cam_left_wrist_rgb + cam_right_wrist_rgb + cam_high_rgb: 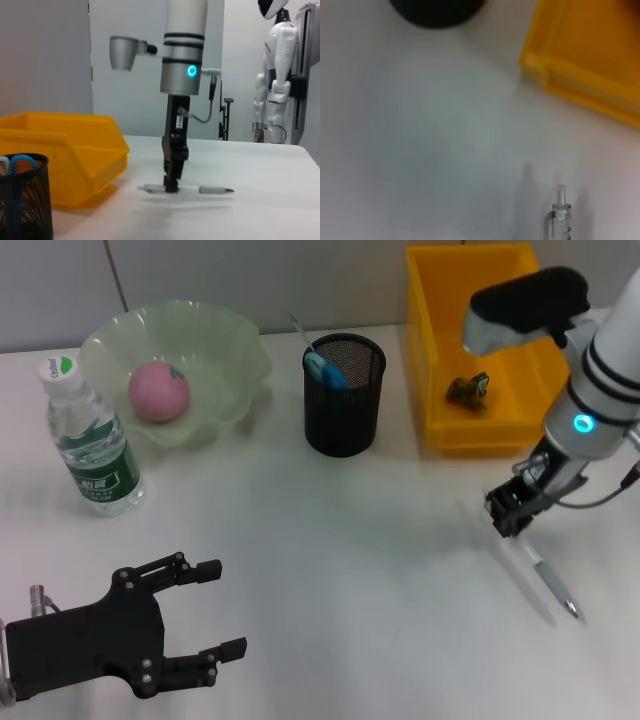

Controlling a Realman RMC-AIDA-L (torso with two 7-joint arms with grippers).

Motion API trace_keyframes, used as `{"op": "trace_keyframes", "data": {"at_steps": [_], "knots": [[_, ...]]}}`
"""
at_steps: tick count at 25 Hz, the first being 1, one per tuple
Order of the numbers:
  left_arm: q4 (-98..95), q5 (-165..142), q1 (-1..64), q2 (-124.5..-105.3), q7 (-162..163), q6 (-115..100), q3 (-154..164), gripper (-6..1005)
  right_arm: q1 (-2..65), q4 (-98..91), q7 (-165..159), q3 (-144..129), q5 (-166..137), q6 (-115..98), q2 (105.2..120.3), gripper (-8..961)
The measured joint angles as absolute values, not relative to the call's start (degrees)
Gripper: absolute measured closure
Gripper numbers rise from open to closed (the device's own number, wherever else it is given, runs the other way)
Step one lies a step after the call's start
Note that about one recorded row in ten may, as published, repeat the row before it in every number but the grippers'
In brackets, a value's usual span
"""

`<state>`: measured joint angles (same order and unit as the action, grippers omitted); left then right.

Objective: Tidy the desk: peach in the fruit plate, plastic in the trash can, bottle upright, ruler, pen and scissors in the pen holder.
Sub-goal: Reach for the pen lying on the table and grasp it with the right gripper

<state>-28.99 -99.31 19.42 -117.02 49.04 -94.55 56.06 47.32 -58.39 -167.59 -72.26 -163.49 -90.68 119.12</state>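
Observation:
My right gripper (507, 520) points down near the table's right side and is shut on one end of the pen (548, 580). The pen (210, 190) hangs roughly level just above the surface, and its shadow falls apart from it. Its clear end (560, 212) shows in the right wrist view. The black mesh pen holder (343, 405) holds blue-handled scissors (325, 370) and a thin pale strip. A pink peach (158, 390) lies in the green plate (215, 335). The bottle (90, 440) stands upright at far left. Crumpled plastic (470, 390) lies in the yellow bin (425, 390). My left gripper (225, 608) rests open at the front left.
The yellow bin (65, 150) stands just behind the right gripper (171, 186), with the pen holder (22, 200) to its left. A white humanoid robot (275, 75) stands beyond the table's right side. Bare table stretches between the two grippers.

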Motion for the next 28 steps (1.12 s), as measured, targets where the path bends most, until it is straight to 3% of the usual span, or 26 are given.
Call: {"op": "trace_keyframes", "data": {"at_steps": [14,24,28], "knots": [[-29.01,-99.32,19.14,-117.32,48.79,-94.69,56.03,172,40.30,-76.10,-158.69,-69.54,-150.72,-91.41,119.11,796],[-29.00,-99.31,18.98,-117.33,48.92,-95.27,55.98,172,35.14,-77.01,-147.10,-64.95,-137.84,-87.36,118.80,801],[-29.00,-99.32,18.98,-117.33,48.94,-95.28,55.98,172,36.04,-76.39,-147.03,-65.28,-139.45,-88.73,118.73,864]]}}
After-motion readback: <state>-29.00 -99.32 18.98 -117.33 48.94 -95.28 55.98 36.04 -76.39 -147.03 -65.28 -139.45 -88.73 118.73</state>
